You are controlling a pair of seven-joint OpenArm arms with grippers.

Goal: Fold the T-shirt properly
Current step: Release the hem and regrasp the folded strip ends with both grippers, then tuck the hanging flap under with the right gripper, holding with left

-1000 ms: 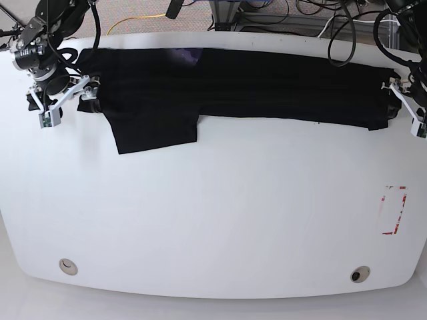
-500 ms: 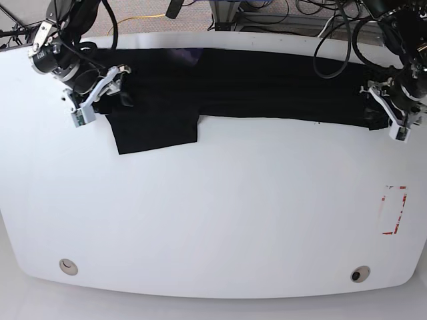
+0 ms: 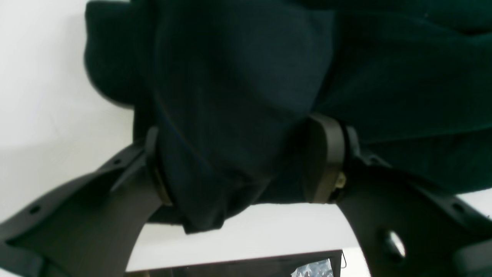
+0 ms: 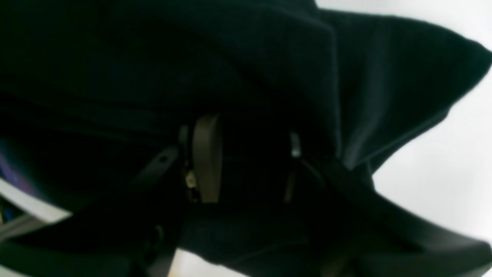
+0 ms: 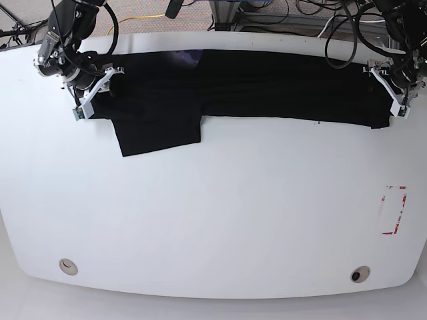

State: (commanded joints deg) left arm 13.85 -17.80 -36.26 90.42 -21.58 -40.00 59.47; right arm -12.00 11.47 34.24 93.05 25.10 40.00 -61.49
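Two grippers low over a long black strip

The left gripper (image 3: 246, 161) and right gripper (image 4: 246, 157) both hold the T-shirt (image 5: 267, 87), fabric pinched between their fingers. It lies across the far side of the white table (image 5: 233, 213), one flap (image 5: 157, 133) hanging nearer. Closing on only the top layer could slide the folds apart; uneven lifting could twist the strip, and that flap might crease underneath.

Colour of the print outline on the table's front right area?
Red, a broken outline on the white tabletop; base view shows it best.
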